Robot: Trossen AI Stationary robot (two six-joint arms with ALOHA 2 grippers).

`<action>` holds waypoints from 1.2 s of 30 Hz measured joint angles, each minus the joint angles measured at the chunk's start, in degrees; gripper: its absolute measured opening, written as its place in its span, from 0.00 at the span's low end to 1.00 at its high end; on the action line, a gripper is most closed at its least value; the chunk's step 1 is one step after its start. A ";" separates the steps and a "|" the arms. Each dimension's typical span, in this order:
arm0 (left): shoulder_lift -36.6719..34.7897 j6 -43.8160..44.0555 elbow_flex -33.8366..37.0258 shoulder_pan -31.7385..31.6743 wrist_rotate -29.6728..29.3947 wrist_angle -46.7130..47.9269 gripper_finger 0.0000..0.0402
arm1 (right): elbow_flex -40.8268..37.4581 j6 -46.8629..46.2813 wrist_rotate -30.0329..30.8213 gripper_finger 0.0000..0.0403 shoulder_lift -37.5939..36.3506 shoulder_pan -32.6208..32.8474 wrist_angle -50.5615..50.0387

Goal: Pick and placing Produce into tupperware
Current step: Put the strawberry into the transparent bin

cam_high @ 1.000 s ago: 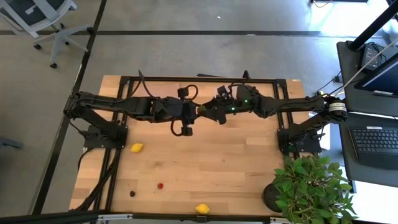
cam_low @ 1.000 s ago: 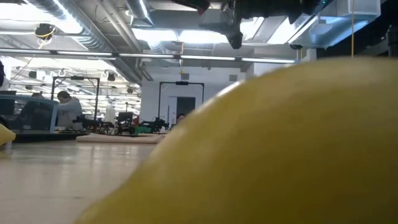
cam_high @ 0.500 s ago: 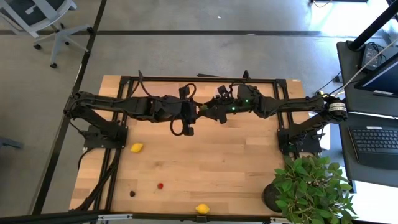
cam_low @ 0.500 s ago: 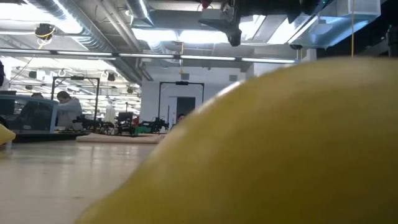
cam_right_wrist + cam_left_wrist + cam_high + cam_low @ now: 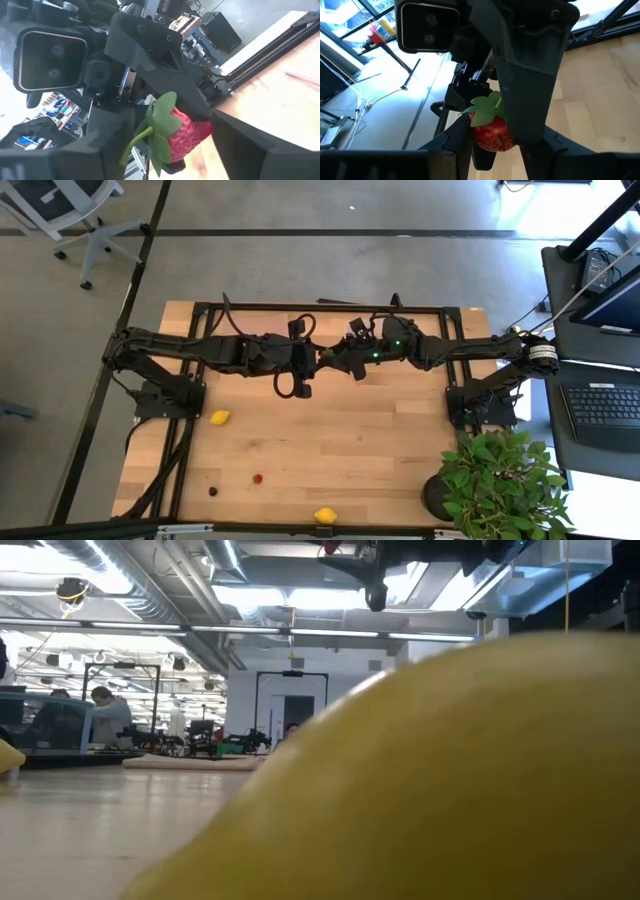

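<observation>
A red strawberry (image 5: 492, 134) with green leaves (image 5: 485, 107) hangs in the air between my two grippers, which meet tip to tip high over the table's far middle. My left gripper (image 5: 316, 357) comes from the left and my right gripper (image 5: 327, 358) from the right. The left is shut on the strawberry (image 5: 186, 131), the right is still closing. Two yellow lemons (image 5: 220, 417) (image 5: 325, 515), another red berry (image 5: 257, 477) and a dark berry (image 5: 212, 491) lie on the wooden table. The tupperware is out of view. My left gripper pinches the strawberry's red body (image 5: 482, 137) between its two fingers (image 5: 456, 142), coming level from the table's left. The berry is lifted clear of the table, leaves upward. My right arm's finger hides the berry's other side. My right gripper has the same strawberry's body (image 5: 197, 132) between its two fingers (image 5: 235, 137), coming level from the table's right. The leaves and stem (image 5: 150, 132) stick out to one side. My left arm's finger covers part of the contact.
A potted green plant (image 5: 500, 480) stands at the table's near right corner. One lemon (image 5: 450, 770) sits right before the low camera and fills most of that view. A black frame (image 5: 330, 307) runs along the far edge. A laptop desk stands to the right.
</observation>
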State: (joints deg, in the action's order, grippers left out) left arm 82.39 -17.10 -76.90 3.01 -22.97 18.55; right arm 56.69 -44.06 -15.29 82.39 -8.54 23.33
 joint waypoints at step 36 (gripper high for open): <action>-0.04 1.56 -0.07 0.48 4.46 1.82 0.61 | -0.09 1.70 0.00 0.41 0.11 0.02 -1.01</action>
State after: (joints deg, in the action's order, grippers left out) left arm 82.35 -15.54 -76.97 3.49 -18.51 20.37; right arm 56.60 -42.36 -15.29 82.50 -8.51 22.32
